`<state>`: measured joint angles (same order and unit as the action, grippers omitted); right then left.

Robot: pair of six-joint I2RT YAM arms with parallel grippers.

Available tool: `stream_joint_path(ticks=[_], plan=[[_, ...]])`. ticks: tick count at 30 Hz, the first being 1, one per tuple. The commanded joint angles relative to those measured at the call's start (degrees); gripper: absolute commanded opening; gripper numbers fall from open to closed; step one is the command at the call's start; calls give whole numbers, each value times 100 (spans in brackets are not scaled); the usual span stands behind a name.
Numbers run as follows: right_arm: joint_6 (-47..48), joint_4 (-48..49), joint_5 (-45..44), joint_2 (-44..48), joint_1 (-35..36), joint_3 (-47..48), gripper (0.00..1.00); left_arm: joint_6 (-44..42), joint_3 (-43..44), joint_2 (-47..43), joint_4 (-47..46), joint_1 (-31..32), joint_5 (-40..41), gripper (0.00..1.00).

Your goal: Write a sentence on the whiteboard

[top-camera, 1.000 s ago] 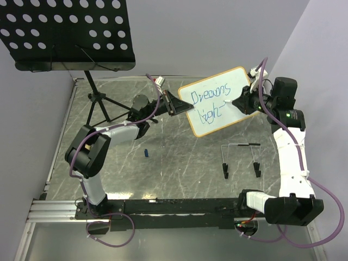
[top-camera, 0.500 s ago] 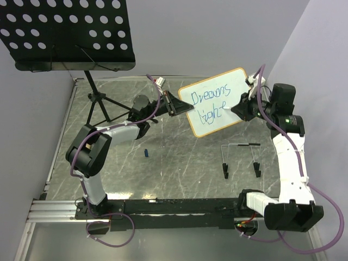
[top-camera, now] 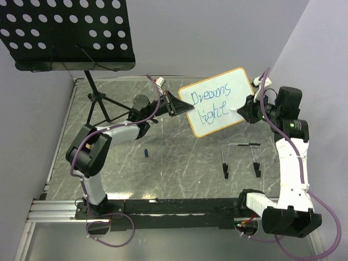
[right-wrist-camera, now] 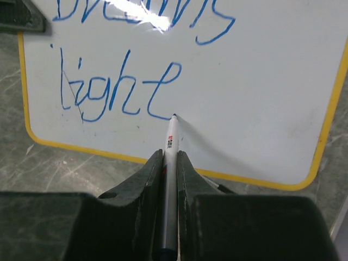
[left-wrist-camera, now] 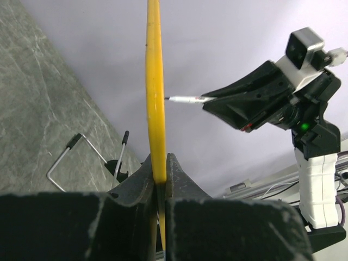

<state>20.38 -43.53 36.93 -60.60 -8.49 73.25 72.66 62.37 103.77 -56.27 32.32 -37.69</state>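
We see the whiteboard (top-camera: 217, 103) up in the air over the far middle of the worktop (top-camera: 179, 163). It is held at a slant, with its white face turned to the right arm. The sentence (top-camera: 213, 104) on it is in blue. The top line reads about "Dreams" and the line under it reads "light". The white space to the right of "light" is bare.

The left claw (top-camera: 175, 104) is clamped on the left edge of the board. In the left wrist view we see the board from the side as a thin yellow strip, pinched tight between the two dark fingers.

The right claw (right-wrist-camera: 169, 157) is squeezed shut on a white pen (right-wrist-camera: 171, 144). The pen pokes out straight in front. Its tip touches the board just at the end of the "t" in "light".

A thin wire rack (top-camera: 242, 157) stands on the worktop near the right arm. A small blue thing (top-camera: 147, 153) lies near the left arm; we cannot tell what it is. A black music stand (top-camera: 65, 32) with round holes is at the far left.
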Motion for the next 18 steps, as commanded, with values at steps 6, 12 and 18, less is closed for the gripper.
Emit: stream_joint_path(ticks=[6, 12, 18], plan=[[-298, 266, 464, -136, -39, 1033, 0, 55, 250, -225, -850, 20, -19, 1], [-228, 275, 377, -75, -73, 849, 0, 99, 232, -217, -912, 12, -28, 1], [-157, 283, 447, 48, -214, 690, 0, 81, 232, -234, -903, 20, -54, 1]])
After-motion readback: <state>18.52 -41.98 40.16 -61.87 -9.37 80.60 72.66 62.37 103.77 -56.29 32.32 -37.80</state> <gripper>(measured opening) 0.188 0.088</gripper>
